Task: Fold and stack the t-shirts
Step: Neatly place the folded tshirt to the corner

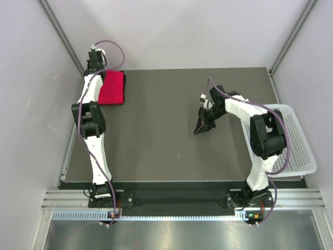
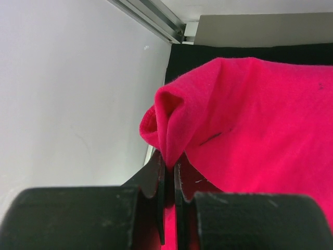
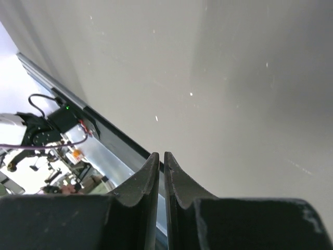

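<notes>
Red-pink cloth t-shirt [image 2: 260,120], pinched by left gripper [image 2: 169,167] (right gripper [image 3: 161,159] pressed together, empty): fold may be dragged open unless released.

**Both shirts in the far-left corner**

The upper t-shirt [image 1: 113,88] lies on the lower t-shirt [image 2: 250,50] in the far-left corner of the desk [image 1: 156,135], beside the wall. The left gripper [image 2: 169,166] has its jaws on a fold at the upper shirt's edge. The right gripper [image 3: 162,156] hangs right of centre, over the desk. The basket [image 1: 299,151] sits at the right edge.

Folded red-pink t-shirt [image 1: 112,87] atop black t-shirt [image 2: 250,51]
</notes>
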Tool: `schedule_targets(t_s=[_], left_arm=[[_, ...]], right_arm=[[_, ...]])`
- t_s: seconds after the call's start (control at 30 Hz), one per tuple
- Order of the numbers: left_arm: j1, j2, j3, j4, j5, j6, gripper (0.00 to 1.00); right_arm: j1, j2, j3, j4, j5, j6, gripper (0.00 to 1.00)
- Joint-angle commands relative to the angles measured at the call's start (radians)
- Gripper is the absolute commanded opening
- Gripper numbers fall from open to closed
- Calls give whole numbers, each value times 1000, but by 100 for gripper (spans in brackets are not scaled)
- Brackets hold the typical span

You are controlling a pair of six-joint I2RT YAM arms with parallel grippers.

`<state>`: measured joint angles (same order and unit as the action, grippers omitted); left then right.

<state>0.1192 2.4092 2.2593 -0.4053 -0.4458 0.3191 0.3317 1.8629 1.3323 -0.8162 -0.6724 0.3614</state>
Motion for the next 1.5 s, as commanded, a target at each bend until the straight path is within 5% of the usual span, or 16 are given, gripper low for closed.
schedule_targets(t_s=[0.0,0.2,0.4,0.5,0.9,1.2,1.33,1.47], left_arm=[[26,30,59,76,25,-43,0],[62,99,83,95,35,-67,1],[94,137,134,115,78,-97,42],[96,122,144,122,91,-115,54],[71,-70,100,46,134,-190,64],[-71,-473,-361,49,412,-419,63],[-325,-625,-486,-55,441,-413,63],[-444,-864,-746,-40,604,-590,66]], right_arm=[[20,37,99,-4,17,34,9],[44,94,176,-21,39,66,9],[72,143,248,-31,54,86,9],[84,142,268,-31,63,90,9],[82,-4,186,20,105,62,9],[84,-284,-74,101,140,56,10],[81,-485,-256,169,162,68,10],[84,-652,-384,258,198,96,11]])
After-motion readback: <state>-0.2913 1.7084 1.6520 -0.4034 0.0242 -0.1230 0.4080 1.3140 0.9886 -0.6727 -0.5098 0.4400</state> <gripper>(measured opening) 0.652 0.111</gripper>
